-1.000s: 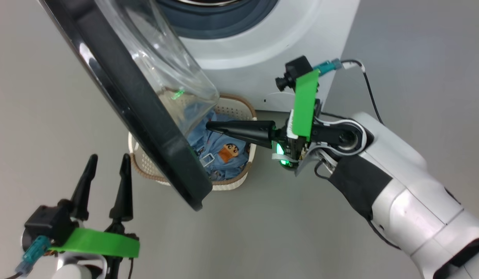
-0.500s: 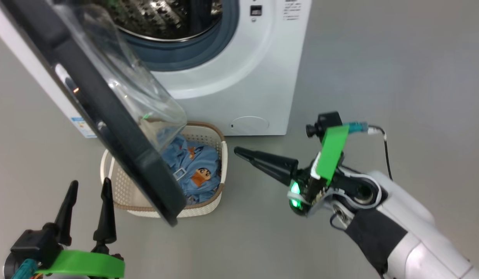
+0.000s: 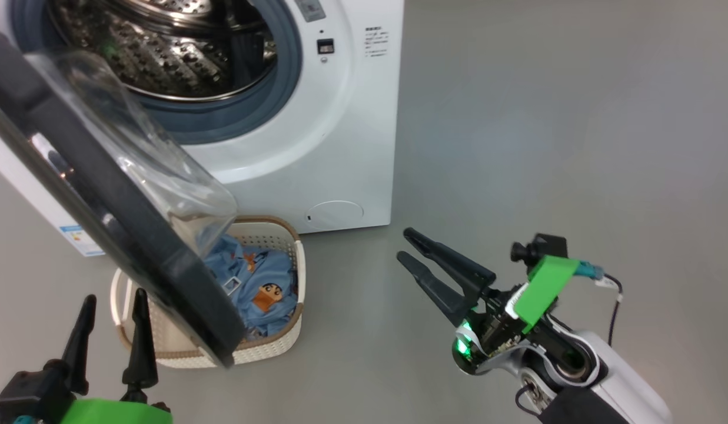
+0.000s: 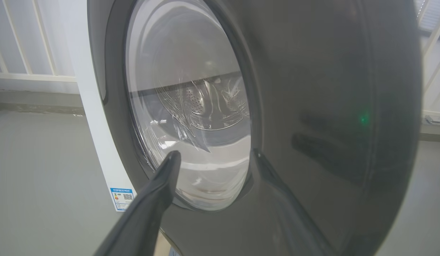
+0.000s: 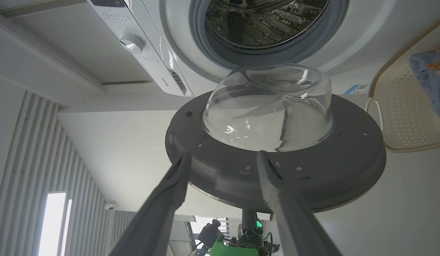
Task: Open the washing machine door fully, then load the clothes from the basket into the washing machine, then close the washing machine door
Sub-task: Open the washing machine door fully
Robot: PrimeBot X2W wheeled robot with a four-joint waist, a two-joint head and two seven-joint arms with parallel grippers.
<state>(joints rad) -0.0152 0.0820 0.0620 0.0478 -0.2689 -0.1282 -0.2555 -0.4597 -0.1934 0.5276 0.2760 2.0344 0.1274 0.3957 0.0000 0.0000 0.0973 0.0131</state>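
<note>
Nearest, the left gripper [image 3: 112, 297] is being held low at the left, jaws apart and empty, just before the washing machine door [image 3: 134, 235]. The right gripper [image 3: 403, 244] is being held over the floor [image 3: 517, 147], jaws likewise apart and empty. Behind the open door, the clothes [image 3: 263, 282] are being kept in the basket [image 3: 269, 348], which is being stood just before the washing machine [image 3: 340, 118], its drum [image 3: 163, 53] being left exposed.

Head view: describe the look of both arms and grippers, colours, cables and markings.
The right gripper has two long, tapering black fingers, a green light at its base, a green strip by a small black camera, and a teal plug with a black cable. Its forearm is white. The left gripper has like fingers and a green wrist strip.
</note>
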